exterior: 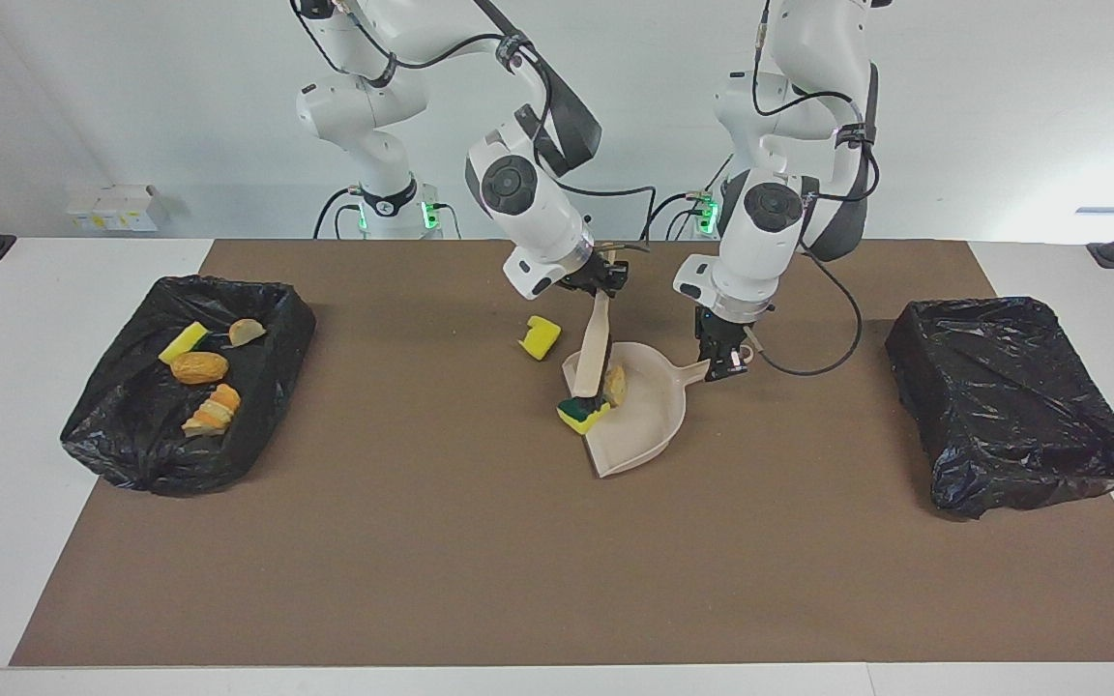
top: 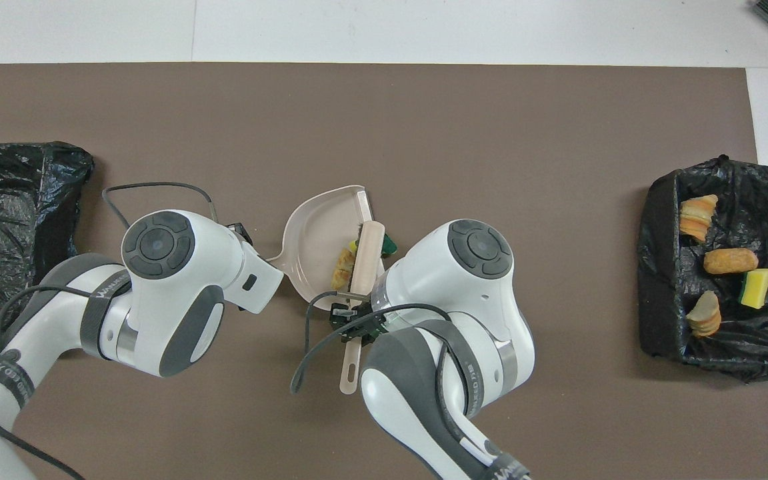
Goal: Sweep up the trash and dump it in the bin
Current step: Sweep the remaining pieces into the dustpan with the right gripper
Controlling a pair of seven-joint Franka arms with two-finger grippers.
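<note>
The beige dustpan [exterior: 649,430] lies on the brown mat at mid-table, and my left gripper [exterior: 726,365] is shut on its handle. My right gripper [exterior: 601,283] is shut on the beige brush [exterior: 597,343], whose dark bristles stand at the pan's mouth. A green-backed yellow sponge piece [exterior: 582,415] lies at the pan's lip against the bristles. A bread chunk [exterior: 618,385] sits inside the pan. Another yellow sponge piece [exterior: 542,337] lies on the mat beside the pan, toward the right arm's end. In the overhead view the pan [top: 317,223], brush [top: 366,257] and bread chunk [top: 343,268] show; that loose sponge is hidden.
A black-bagged bin [exterior: 146,454] at the right arm's end holds bread pieces and a yellow sponge; it also shows in the overhead view [top: 664,320]. A second black-bagged bin [exterior: 1016,406] stands at the left arm's end, with nothing showing in it.
</note>
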